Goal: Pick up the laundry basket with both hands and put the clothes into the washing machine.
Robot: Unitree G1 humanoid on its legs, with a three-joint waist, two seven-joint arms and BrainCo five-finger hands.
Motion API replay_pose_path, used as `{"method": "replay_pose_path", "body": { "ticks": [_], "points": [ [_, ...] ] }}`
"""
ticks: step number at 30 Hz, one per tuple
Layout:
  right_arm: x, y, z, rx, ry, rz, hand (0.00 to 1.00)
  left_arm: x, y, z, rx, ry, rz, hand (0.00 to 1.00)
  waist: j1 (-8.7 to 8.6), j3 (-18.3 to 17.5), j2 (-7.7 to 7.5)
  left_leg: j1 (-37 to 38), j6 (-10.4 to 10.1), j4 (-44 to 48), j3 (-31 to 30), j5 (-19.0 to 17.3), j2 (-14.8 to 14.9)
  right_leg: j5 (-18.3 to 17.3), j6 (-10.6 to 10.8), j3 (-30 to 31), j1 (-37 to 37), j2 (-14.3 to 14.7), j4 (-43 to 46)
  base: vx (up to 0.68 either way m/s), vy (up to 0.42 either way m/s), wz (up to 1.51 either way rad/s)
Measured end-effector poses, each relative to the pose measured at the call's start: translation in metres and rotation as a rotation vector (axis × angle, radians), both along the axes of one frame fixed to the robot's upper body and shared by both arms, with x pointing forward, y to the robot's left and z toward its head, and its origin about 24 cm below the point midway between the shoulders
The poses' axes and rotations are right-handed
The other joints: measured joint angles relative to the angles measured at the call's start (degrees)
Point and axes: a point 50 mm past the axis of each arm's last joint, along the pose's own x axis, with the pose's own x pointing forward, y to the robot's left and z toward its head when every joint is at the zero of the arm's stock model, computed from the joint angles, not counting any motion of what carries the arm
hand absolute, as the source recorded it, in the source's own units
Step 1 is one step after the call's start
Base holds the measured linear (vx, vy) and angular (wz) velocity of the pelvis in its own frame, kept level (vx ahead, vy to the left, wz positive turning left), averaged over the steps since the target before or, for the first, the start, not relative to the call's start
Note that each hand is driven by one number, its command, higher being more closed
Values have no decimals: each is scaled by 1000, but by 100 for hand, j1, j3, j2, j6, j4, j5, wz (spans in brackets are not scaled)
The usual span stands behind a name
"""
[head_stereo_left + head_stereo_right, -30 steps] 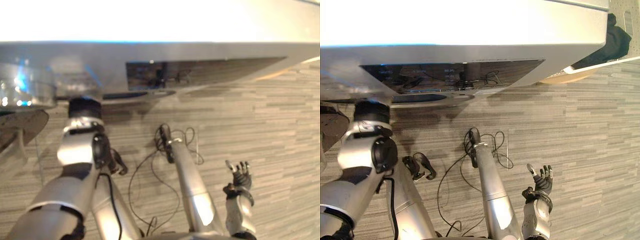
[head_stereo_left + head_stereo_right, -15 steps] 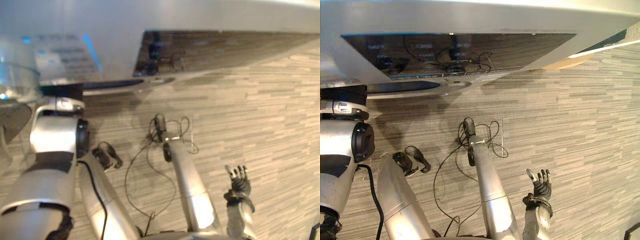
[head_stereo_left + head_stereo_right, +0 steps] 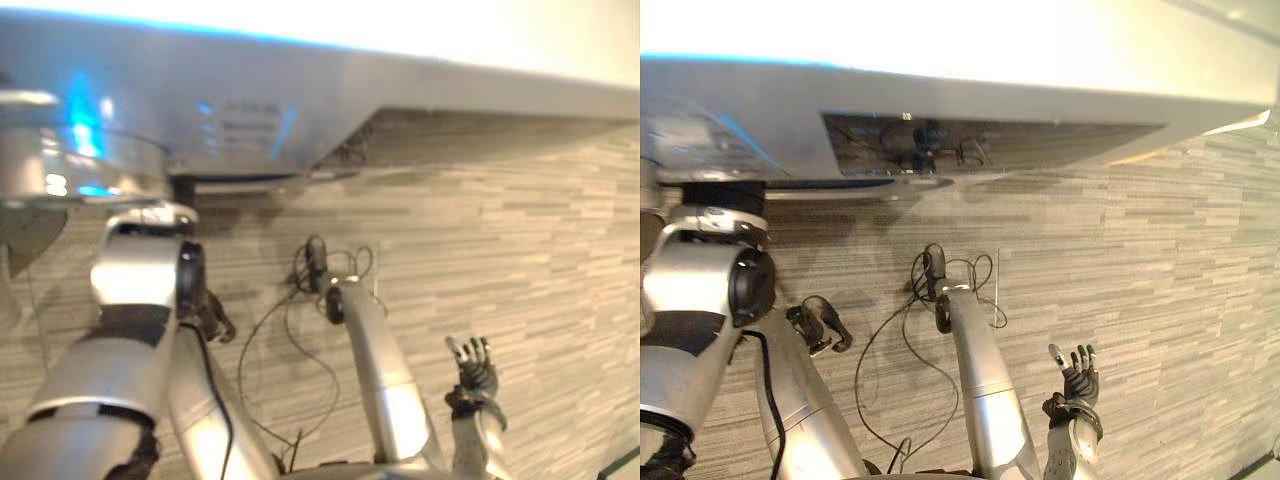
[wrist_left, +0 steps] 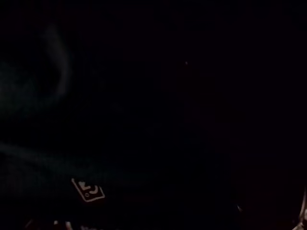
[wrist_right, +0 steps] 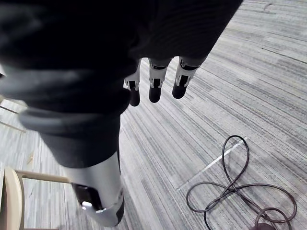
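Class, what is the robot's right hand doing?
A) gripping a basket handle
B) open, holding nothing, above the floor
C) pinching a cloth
B: the right hand shows straight fingers with nothing in them, above the striped floor.

Shifted view of washing machine (image 3: 1060, 95)

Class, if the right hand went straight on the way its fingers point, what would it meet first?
Probably the carpet floor: in its wrist view the open right hand aims straight at it; depth is unclear.
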Motion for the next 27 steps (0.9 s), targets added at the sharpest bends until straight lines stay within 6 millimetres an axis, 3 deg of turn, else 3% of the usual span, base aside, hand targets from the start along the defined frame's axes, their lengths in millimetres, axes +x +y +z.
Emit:
{"method": "replay_pose_path", "body": {
  "ticks": [2,4,6,8,10,11,12,14,16,19,22,26,27],
  "points": [
    [-6,2,-8,6,46,6,0,11,-12,-47,-62,124,-53,0,23,-6,-4,482,-61,-335,16,71,-144,72,-110,-65,459,-105,-156,35,55,52],
    [-7,1,-9,4,55,0,0,14,-22,-79,-92,199,-86,0,105,-10,1,794,-108,-562,49,121,-234,71,-109,-117,744,-183,-269,36,16,42],
    [-7,2,-11,0,73,7,0,11,-20,-133,-146,326,-79,0,174,-17,-3,1318,-195,-1001,84,251,-363,70,-109,-189,1257,-262,-558,60,-3,49],
    [-8,2,-14,0,98,8,0,4,-19,-173,-169,422,-73,0,225,-18,-3,1750,-257,-1374,140,376,-495,70,-109,-188,1666,-339,-802,65,-21,52],
    [-6,3,-18,6,126,7,0,-17,-17,-239,-214,587,-66,0,338,-35,0,2630,-308,-2042,353,572,-688,75,-114,-171,2441,-465,-1255,106,-29,51],
    [-6,4,-18,7,127,7,0,-21,-17,-250,-220,616,-66,0,355,-66,7,2763,-306,-2159,395,605,-714,79,-119,-168,2562,-485,-1339,135,-25,35],
    [-10,4,-22,15,152,7,0,-40,-16,-286,-245,707,-56,0,425,-376,38,3051,-340,-2491,479,695,-806,106,-158,-164,2818,-528,-1612,156,-17,24],
    [-12,6,-25,23,174,10,0,-65,-17,-324,-264,805,-61,0,468,-636,107,3562,-346,-2948,602,851,-955,136,-181,-177,3306,-624,-1968,201,-2,37],
    [-18,6,-31,22,215,14,0,-105,-17,-370,-241,939,-80,0,492,-1032,208,4265,-338,-3714,779,1088,-1260,207,-122,-159,3877,-812,-2435,183,19,40],
    [-36,-2,-46,47,312,-40,0,-144,-15,-407,-259,1070,-97,0,607,-1416,324,4864,-298,-4674,929,1519,-1679,333,-53,-77,4286,-1056,-2980,175,22,30],
    [-52,-8,-60,72,425,-55,0,-188,-3,-442,-330,1228,-48,0,604,-1555,552,5432,-294,-5607,985,1953,-2012,453,-29,-69,4654,-1206,-3385,86,16,22],
    [-77,-12,-72,108,545,-86,0,-242,6,-474,-477,1397,26,0,573,-1677,726,6237,-329,-6450,970,2355,-2203,468,-30,-155,5239,-1269,-3651,45,-4,12],
    [-80,-13,-74,108,559,-86,0,-247,4,-478,-496,1418,22,0,566,-1719,748,6325,-318,-6542,965,2382,-2212,485,-22,-174,5307,-1268,-3697,5,10,13]
  ]
}}
